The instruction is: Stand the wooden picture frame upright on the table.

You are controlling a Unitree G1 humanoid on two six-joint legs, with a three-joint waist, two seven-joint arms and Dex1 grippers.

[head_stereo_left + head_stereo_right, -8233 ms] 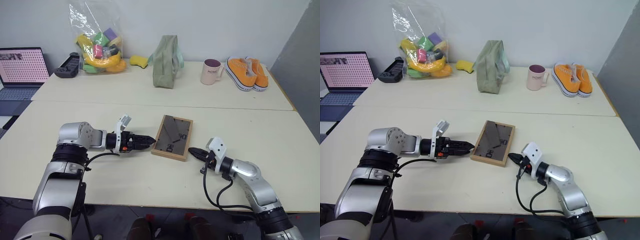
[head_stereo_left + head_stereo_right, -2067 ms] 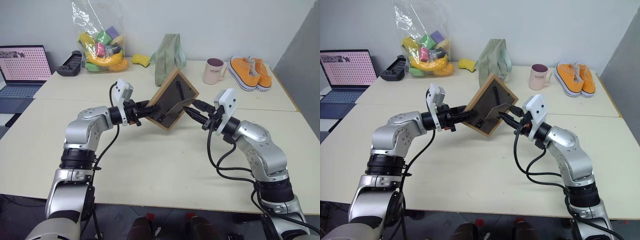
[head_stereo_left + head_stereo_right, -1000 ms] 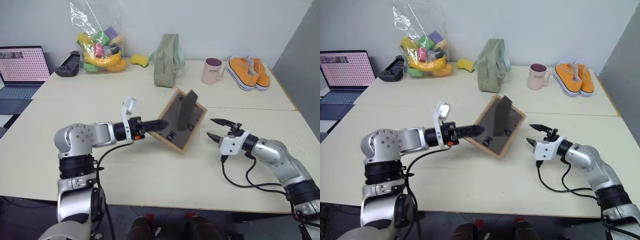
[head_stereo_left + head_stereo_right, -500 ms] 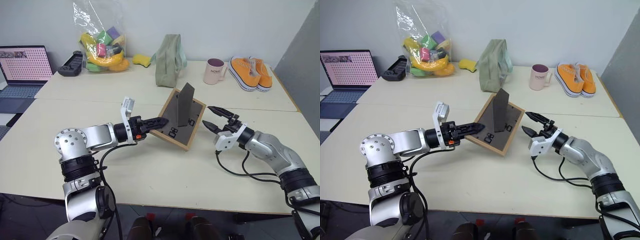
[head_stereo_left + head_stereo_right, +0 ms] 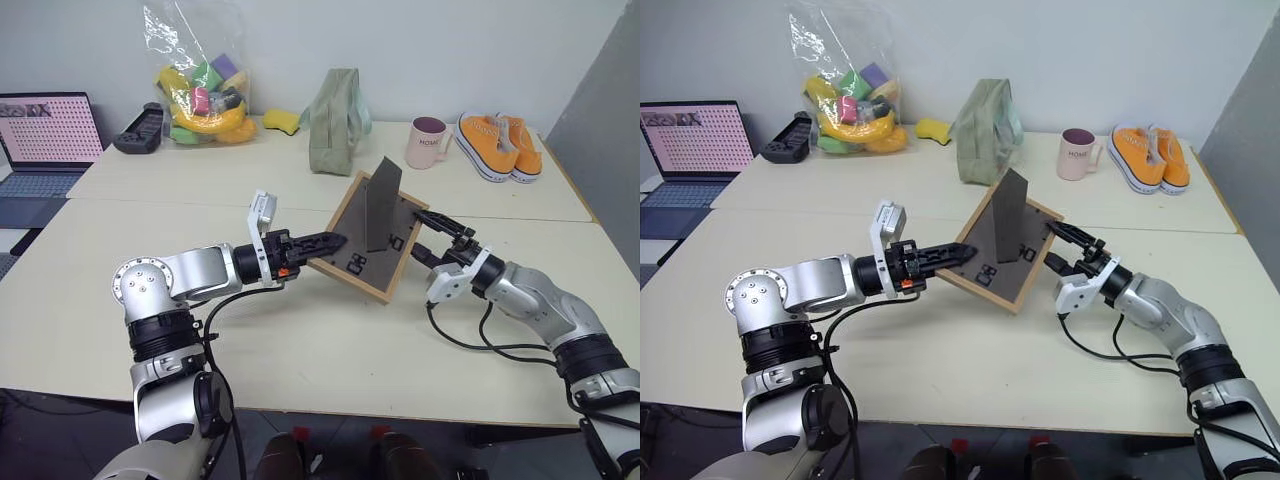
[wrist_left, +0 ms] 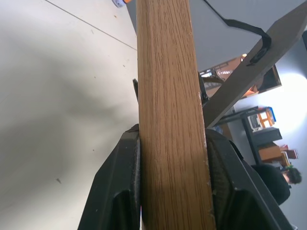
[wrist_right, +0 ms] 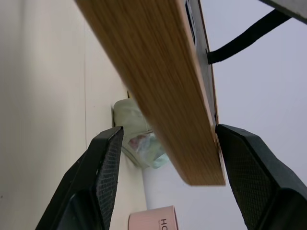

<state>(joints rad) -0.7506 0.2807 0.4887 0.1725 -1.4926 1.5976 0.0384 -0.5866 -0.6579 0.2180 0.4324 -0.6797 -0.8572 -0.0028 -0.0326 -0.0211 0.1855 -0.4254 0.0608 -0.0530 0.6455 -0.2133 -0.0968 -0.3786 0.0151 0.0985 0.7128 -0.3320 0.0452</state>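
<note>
- The left gripper is clamped on the wooden picture frame; in the left wrist view both black fingers press flat against the two faces of the wood edge.
- The right gripper stands with its jaws apart, straddling the frame's opposite edge without pinching it, as far as the right wrist view shows.
- The frame hangs in the air above the table, between the two grippers, touching no surface.
- Done, by my reading: frame lifted, fold-out stand swung out from the dark back.
- Left: lower it onto its bottom edge and stand foot, then release.
- The frame is tilted, back and stand facing up and toward the camera; its long axis runs from the near left up toward the far right.
</note>
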